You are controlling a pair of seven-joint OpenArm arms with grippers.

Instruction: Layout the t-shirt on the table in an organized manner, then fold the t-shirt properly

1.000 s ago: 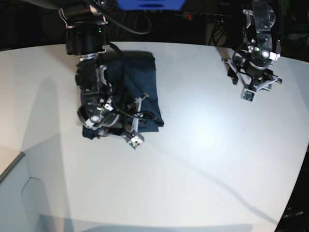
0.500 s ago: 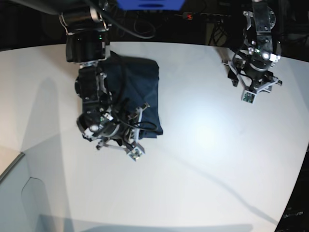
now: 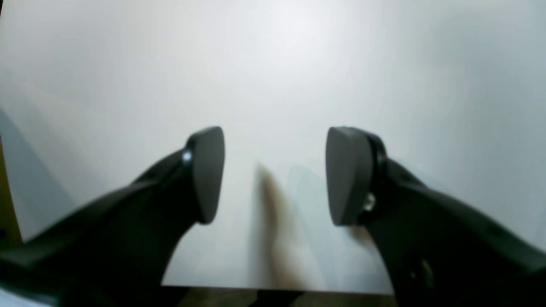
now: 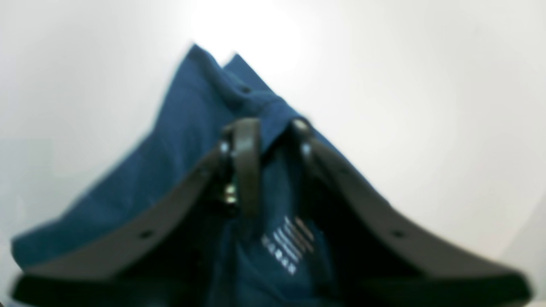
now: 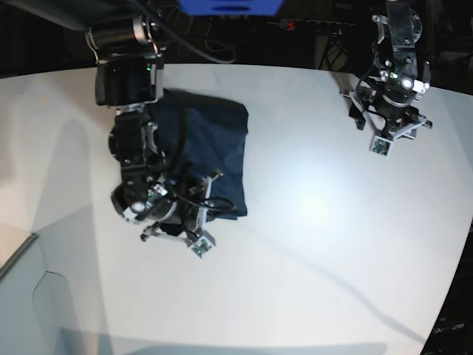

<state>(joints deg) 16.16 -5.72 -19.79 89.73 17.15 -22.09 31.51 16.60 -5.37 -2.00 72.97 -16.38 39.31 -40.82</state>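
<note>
Right gripper (image 4: 273, 140) pinching the t-shirt (image 5: 214, 144) fold between its jaws; left gripper (image 3: 275, 170) open – well apart

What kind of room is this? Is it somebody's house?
Probably not a house; it looks like a robot lab. Two black robot arms, the left gripper and the right gripper, work over a big white table with a t-shirt, and cables hang in the dark behind.

A robotics lab. Two black robot arms stand over a large white surface (image 5: 310, 244) with a curved edge. Cables and a power strip (image 5: 307, 26) line the dark background.
</note>
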